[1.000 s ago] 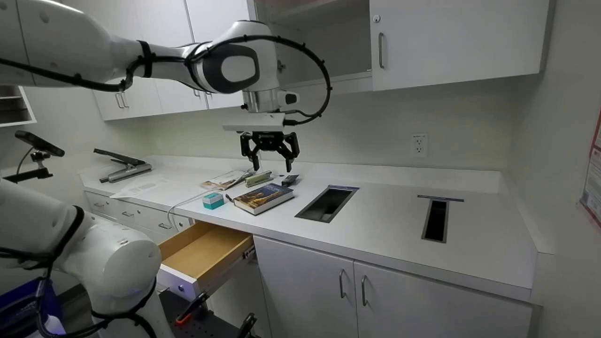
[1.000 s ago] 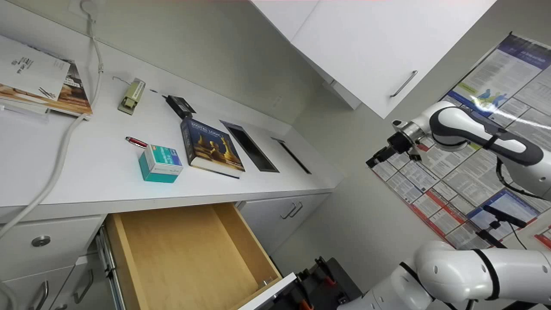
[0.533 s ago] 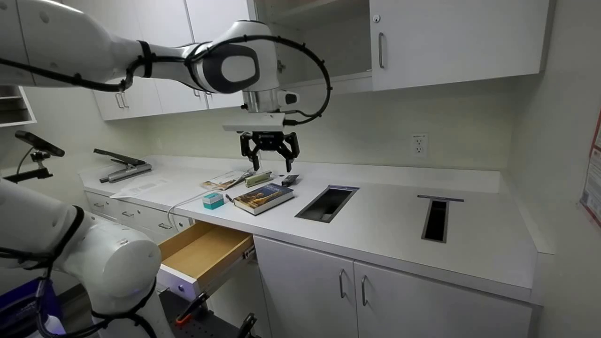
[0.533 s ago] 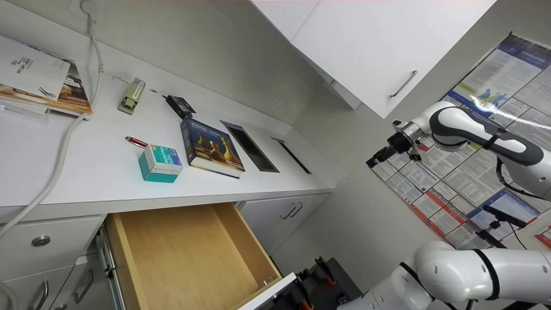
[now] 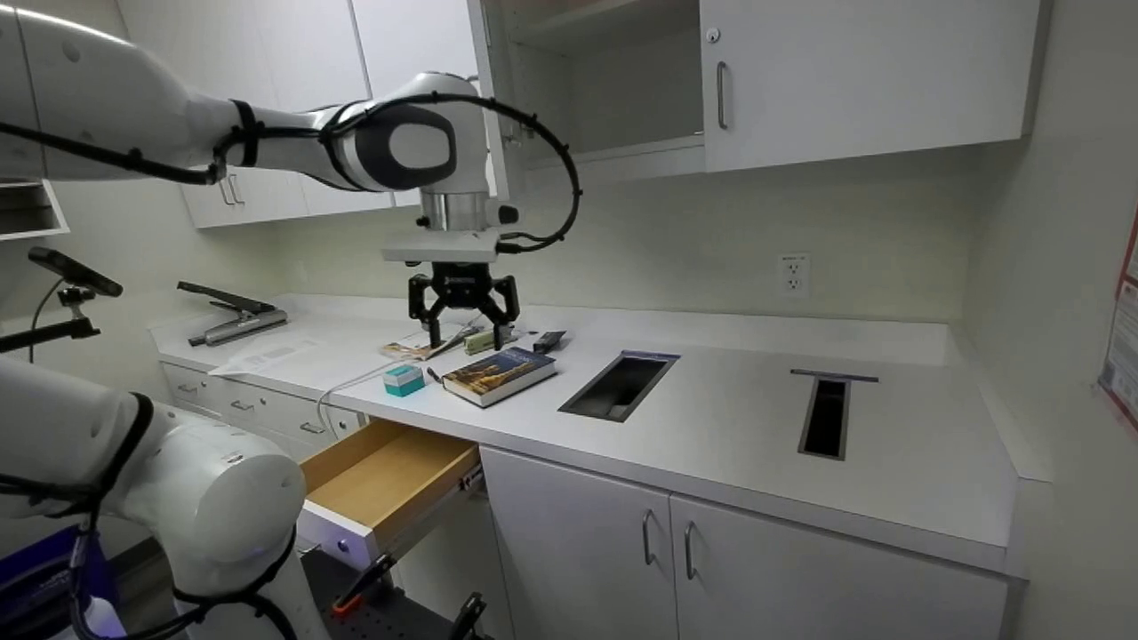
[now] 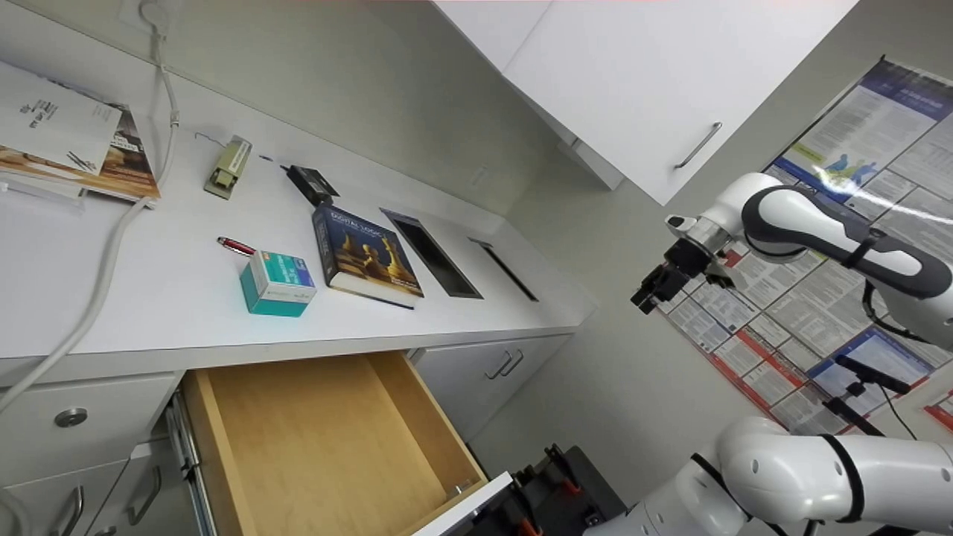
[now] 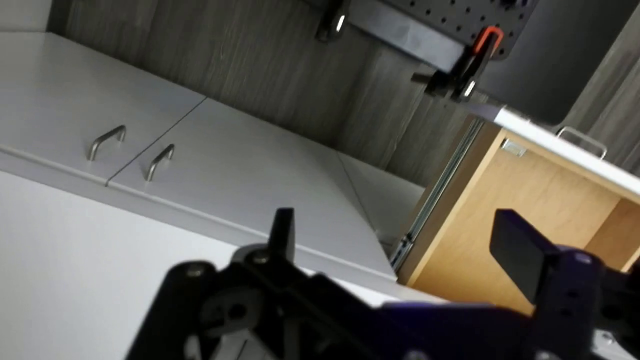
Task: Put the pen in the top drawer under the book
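Note:
The pen is red and dark and lies on the counter; its end meets the teal box's outline. It shows small and dark in an exterior view. The book is a blue hardcover with a chess picture, flat near the counter edge, also in an exterior view. The top drawer is pulled out, its light-wood inside bare; it also shows in an exterior view and the wrist view. My gripper is open and empty, above the counter, also in an exterior view and wrist view. Pen and book are outside the wrist view.
A teal box stands between pen and book. A green stapler, a black object, magazines and a white cable are on the counter. Recessed slots lie beyond the book. Clamps sit below the drawer.
My gripper has moved down and towards the left in an exterior view, and slightly down in both. It stays open. The drawer, pen and book have not moved.

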